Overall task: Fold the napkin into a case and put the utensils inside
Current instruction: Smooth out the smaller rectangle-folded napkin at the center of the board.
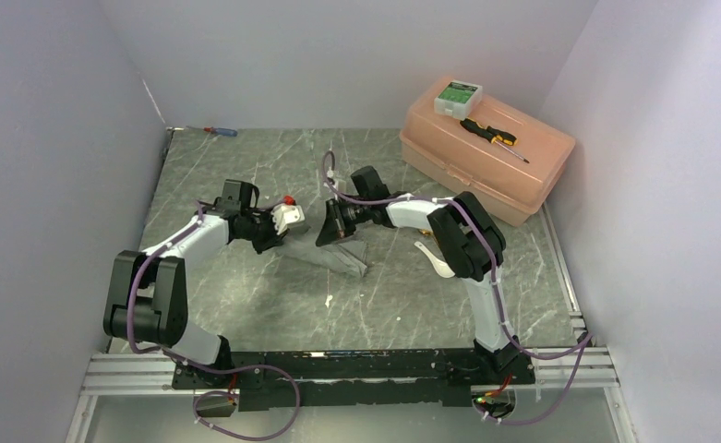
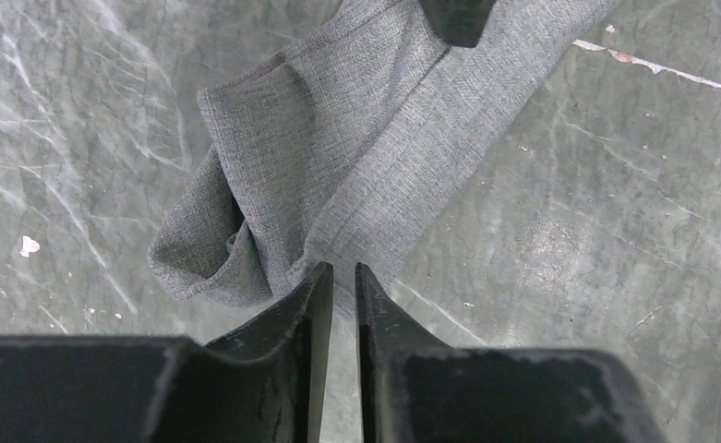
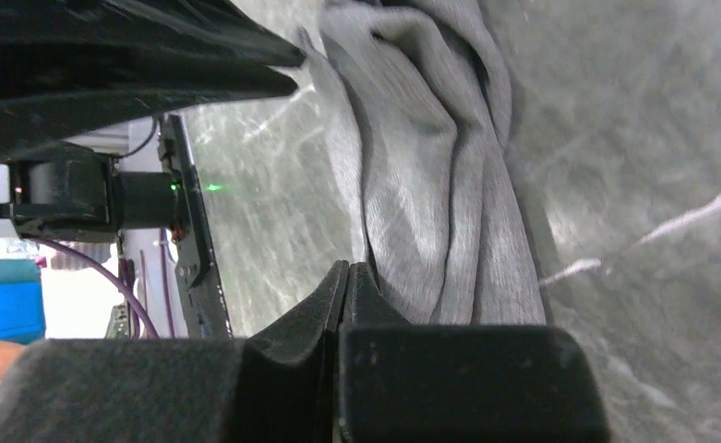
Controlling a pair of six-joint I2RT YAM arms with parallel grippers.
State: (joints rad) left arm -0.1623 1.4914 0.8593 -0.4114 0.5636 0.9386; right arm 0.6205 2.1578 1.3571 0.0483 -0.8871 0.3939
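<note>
The grey napkin (image 1: 342, 257) lies crumpled at mid-table, one part drawn up between my two grippers. My left gripper (image 1: 287, 233) is nearly shut, and the napkin's edge (image 2: 356, 166) sits between its tips (image 2: 342, 277). My right gripper (image 1: 324, 231) is shut over the napkin's middle, with the bunched cloth (image 3: 430, 185) running right beside its tips (image 3: 347, 268). Its dark fingertip (image 2: 458, 18) shows on the cloth in the left wrist view. The white spoon (image 1: 433, 256) lies on the table by my right arm's elbow. A bit of the gold-bronze spoon shows beside my right arm.
A peach plastic box (image 1: 522, 175) stands at the back right, with a small green-and-white box (image 1: 456, 95) and a black-and-yellow screwdriver (image 1: 492, 136) on its lid. A red-and-blue screwdriver (image 1: 220, 131) lies at the back left. Walls close in three sides.
</note>
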